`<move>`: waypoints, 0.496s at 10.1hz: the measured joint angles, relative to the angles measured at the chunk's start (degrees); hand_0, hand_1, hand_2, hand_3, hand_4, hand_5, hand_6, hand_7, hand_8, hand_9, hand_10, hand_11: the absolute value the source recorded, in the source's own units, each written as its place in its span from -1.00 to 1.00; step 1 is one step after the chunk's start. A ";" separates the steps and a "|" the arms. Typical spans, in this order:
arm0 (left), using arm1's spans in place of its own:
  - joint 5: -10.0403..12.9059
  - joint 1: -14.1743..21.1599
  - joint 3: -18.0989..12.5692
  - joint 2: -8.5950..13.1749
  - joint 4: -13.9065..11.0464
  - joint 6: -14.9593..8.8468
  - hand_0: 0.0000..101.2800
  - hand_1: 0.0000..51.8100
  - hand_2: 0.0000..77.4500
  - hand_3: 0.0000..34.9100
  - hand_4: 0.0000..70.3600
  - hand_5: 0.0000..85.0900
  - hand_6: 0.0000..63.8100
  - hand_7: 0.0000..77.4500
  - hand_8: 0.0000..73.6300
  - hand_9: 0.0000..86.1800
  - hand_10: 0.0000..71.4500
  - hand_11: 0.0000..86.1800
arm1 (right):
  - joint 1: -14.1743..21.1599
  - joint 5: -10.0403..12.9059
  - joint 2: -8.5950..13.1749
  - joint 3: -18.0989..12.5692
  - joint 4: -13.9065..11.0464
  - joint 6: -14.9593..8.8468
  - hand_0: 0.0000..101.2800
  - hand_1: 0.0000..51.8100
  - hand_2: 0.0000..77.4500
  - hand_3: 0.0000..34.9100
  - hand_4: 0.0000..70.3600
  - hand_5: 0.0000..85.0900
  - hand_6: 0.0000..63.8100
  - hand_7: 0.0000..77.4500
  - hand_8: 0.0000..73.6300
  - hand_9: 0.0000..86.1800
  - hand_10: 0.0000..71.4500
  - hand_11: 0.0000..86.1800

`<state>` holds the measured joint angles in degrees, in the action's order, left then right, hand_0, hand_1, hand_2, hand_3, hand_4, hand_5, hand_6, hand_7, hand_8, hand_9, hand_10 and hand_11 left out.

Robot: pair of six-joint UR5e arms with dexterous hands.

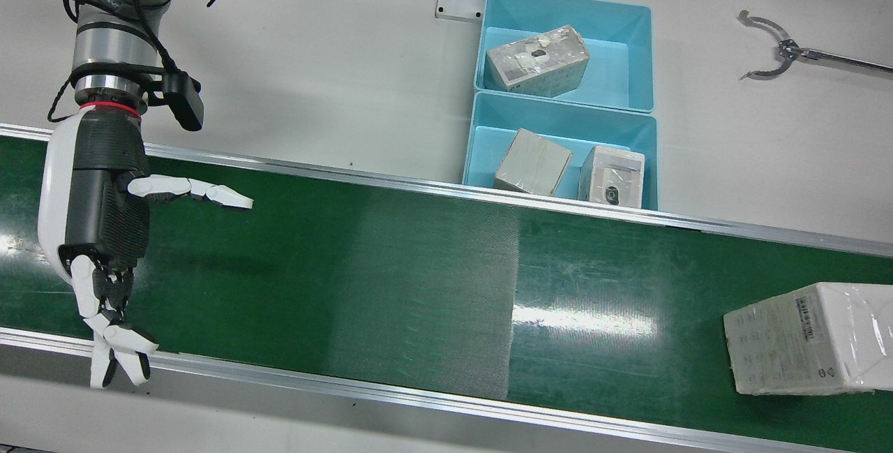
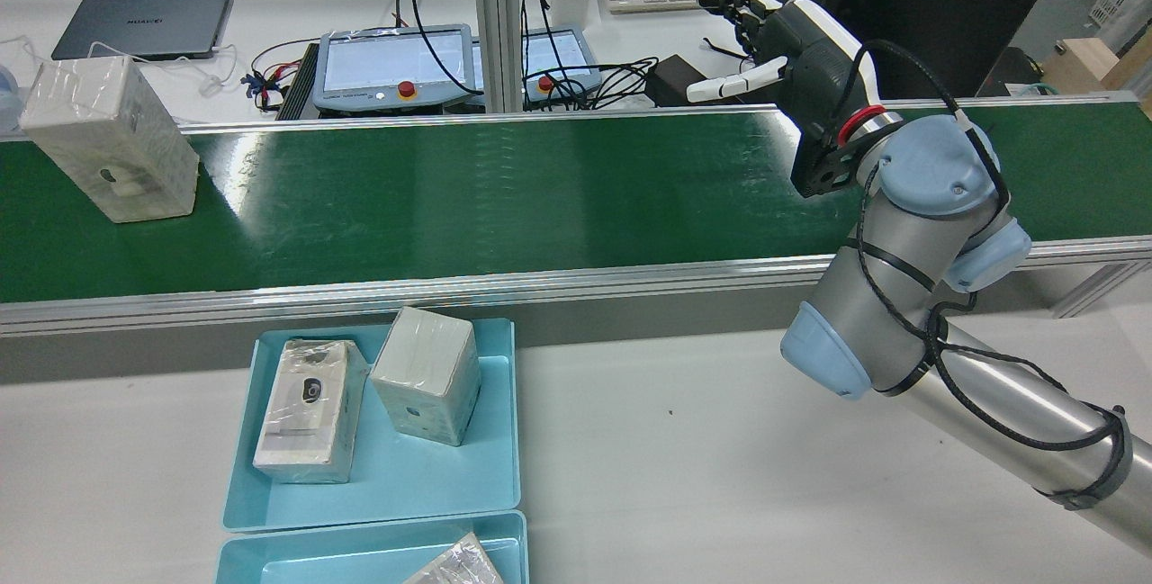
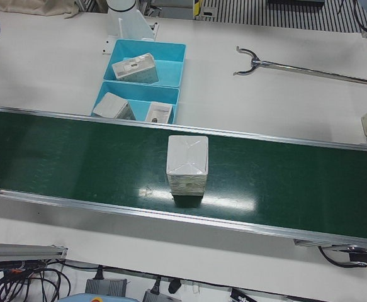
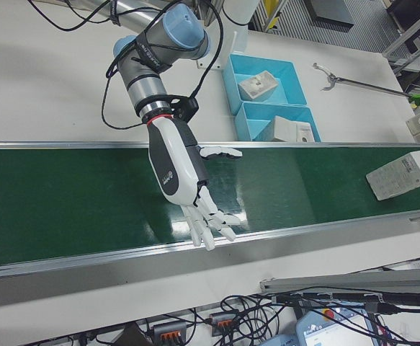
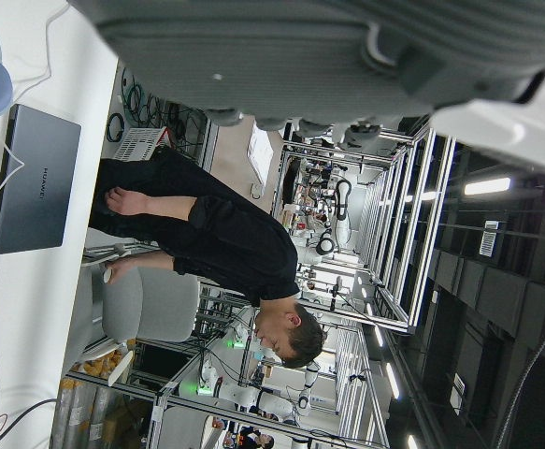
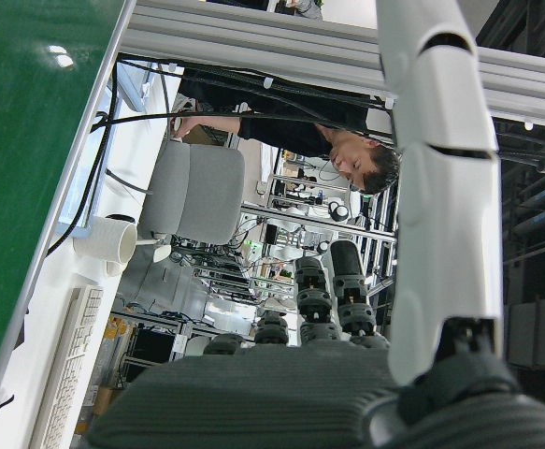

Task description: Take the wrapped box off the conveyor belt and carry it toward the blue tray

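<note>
So from my seat: the wrapped box sits on the green conveyor belt, way over on the robot's left side, well apart from my right hand. In the left-front view it stands upright in the middle of the belt's width, nothing touching it.

The right hand hangs over the belt on the robot's right side, fingers spread and stretched out past the belt's outer rail, thumb sticking out sideways. It holds nothing, wide open. The left hand I only get through its own camera, which shows a strip of its dark palm and a person in black beyond; I can't tell whether that hand is open or closed.

Containers: two blue trays sit end to end on the white table, just beside the belt's inner rail. The near tray, the one touching the rail side, has two wrapped boxes in it, one grey box and next to it a lighter box with a dark round spot. The far tray holds a single taped-up box lying tilted across it.

A metal grabber tool lies on the table off to the side of the trays.
</note>
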<state>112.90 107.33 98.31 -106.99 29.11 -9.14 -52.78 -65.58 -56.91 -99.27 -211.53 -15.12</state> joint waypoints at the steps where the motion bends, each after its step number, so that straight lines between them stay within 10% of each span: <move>1: 0.00 0.00 0.00 0.00 0.00 0.00 -1.00 -1.00 -0.99 -1.00 -1.00 -0.97 -1.00 -0.99 -0.99 -1.00 -0.98 -0.99 | 0.02 0.01 -0.02 0.14 0.15 -0.03 -0.02 -0.33 -0.66 -1.00 -0.86 -0.33 -0.85 -0.83 -0.97 -0.90 -1.00 -0.97; 5: 0.00 0.00 0.00 0.00 0.00 0.00 -1.00 -1.00 -0.97 -1.00 -1.00 -0.97 -1.00 -1.00 -0.99 -1.00 -0.98 -0.99 | 0.31 0.04 -0.34 0.29 0.31 -0.16 -0.03 -0.35 -0.65 -0.99 -0.86 -0.33 -0.85 -0.83 -0.97 -0.90 -1.00 -0.97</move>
<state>112.90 107.34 98.31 -106.99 29.11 -9.14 -52.46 -65.54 -57.25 -98.98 -211.22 -15.28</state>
